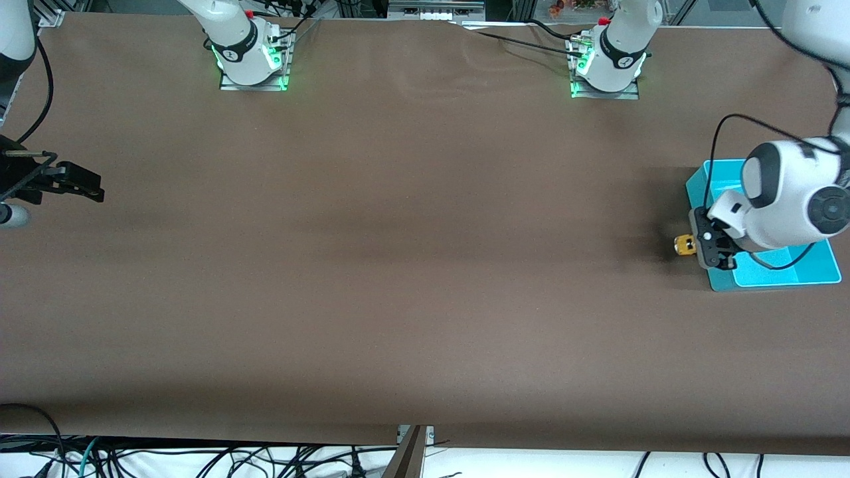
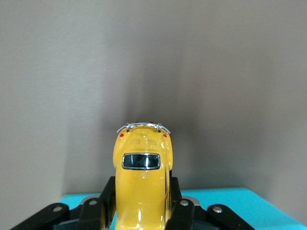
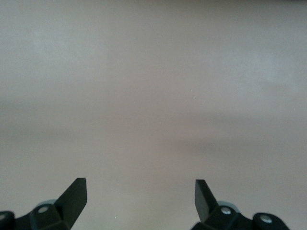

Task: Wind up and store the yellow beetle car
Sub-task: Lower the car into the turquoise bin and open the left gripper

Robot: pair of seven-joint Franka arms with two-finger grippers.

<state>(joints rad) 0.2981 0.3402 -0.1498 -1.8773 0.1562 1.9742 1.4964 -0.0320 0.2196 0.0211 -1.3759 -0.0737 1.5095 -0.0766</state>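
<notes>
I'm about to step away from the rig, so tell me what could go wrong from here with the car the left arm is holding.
1. The left gripper pinches only one end of the car; the rest sticks out unsupported, so it might twist or slip.
2. In the front view the car shows just outside the bin, by its rim. Released here, it could land on the table or catch the rim.

The right gripper waits open at the right arm's end of the table.
</notes>
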